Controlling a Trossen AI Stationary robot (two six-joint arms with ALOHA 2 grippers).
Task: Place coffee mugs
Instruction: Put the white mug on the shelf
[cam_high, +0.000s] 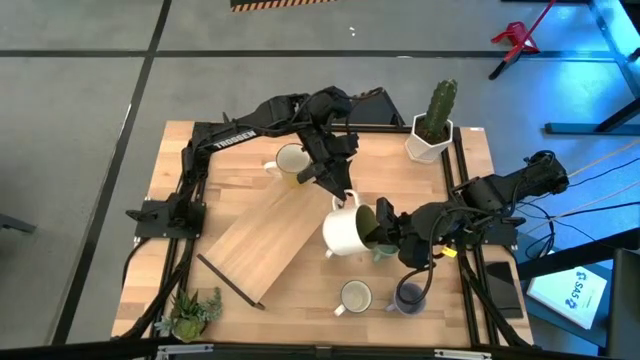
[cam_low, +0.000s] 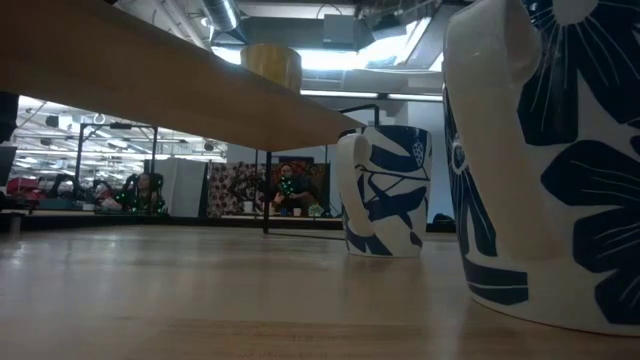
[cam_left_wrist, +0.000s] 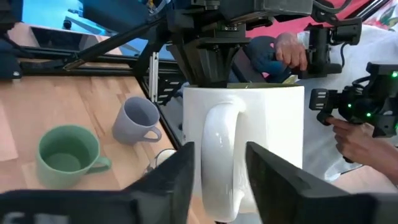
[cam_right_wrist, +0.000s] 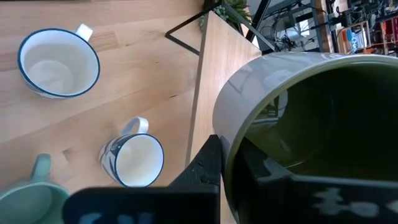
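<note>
White mug (cam_high: 345, 230) with olive inside gripped at its rim by closed right gripper (cam_high: 382, 226), left gripper (cam_high: 343, 192) fingers straddled its handle (cam_left_wrist: 217, 155), partly open, grip unclear.

we log: teal mug (cam_high: 385, 251) mostly hidden under right gripper (cam_high: 378, 226) in high view | white mug with olive-green inside (cam_right_wrist: 298, 124) cut off by frame edge in right wrist view | blue-patterned mug (cam_low: 545, 160) cropped in low view | room figures behind table too small to tell
</note>
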